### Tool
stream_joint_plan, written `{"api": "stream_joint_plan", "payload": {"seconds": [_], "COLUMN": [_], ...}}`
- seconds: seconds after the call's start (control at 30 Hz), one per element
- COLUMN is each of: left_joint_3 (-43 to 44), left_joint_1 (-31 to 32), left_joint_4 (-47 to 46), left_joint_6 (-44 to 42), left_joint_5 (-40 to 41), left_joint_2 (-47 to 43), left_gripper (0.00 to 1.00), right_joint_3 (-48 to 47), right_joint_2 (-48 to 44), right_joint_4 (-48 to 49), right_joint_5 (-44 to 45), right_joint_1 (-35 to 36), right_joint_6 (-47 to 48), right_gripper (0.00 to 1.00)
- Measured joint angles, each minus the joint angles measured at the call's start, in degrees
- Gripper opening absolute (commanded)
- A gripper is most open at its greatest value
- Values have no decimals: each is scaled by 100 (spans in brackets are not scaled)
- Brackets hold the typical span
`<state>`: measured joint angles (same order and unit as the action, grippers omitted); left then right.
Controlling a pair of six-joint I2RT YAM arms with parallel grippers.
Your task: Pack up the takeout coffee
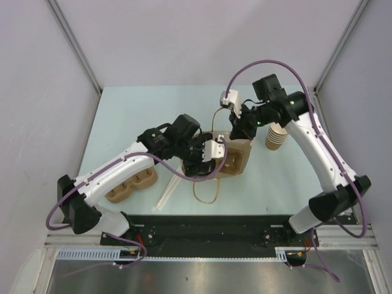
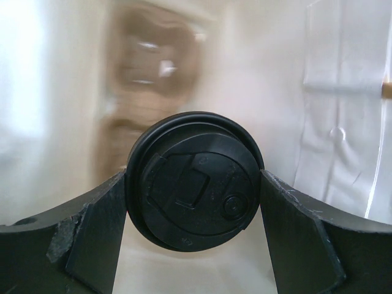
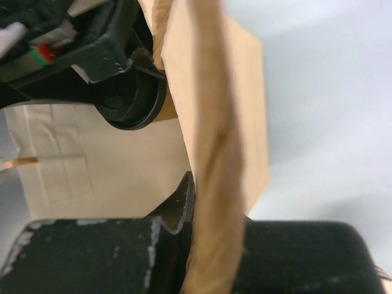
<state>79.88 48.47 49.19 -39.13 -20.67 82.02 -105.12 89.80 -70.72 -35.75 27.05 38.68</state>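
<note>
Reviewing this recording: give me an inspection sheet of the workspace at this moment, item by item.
Surface: pale table, no spills seen.
Job's things: takeout coffee, black lid on, held at the opening of the paper bag.
Clutter: stack of lidless cups; brown cup carrier; thin pale stick.
Grippers: left gripper closed on the coffee; right gripper pinching the bag's edge.
Cables: purple cables loop along both arms; no snag seen.
Surroundings: plain walls; metal rails and a steel front panel seen.
</note>
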Motion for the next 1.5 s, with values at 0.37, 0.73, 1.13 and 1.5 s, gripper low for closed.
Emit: {"api": "stream_joint_plan", "payload": {"seconds": [0.37, 0.73, 1.13, 1.5], "left_joint_3": [-1840, -2618, -2673, -2785], "left_joint_1": [638, 1051, 1434, 1567], "left_joint_4": [-1453, -2625, -3401, -3738], "left_joint_6": [11, 120, 118, 118], "left_joint_5": [756, 1294, 1432, 1580], "left_joint_2": [-931, -1596, -1440, -1189], "left_gripper": [13, 12, 11, 10], "right_joint_3": [1707, 1991, 1998, 2002], "right_joint_2": [-1749, -1985, -2028, -2028], "right_joint_4": [1178, 1591, 1676, 1744], "right_joint_5": [973, 1696, 2017, 2033], "right_joint_1": [929, 1764, 2063, 2124], "right_joint_6": [-581, -1003, -1370, -1510], "right_gripper": [0, 0, 0, 0]}}
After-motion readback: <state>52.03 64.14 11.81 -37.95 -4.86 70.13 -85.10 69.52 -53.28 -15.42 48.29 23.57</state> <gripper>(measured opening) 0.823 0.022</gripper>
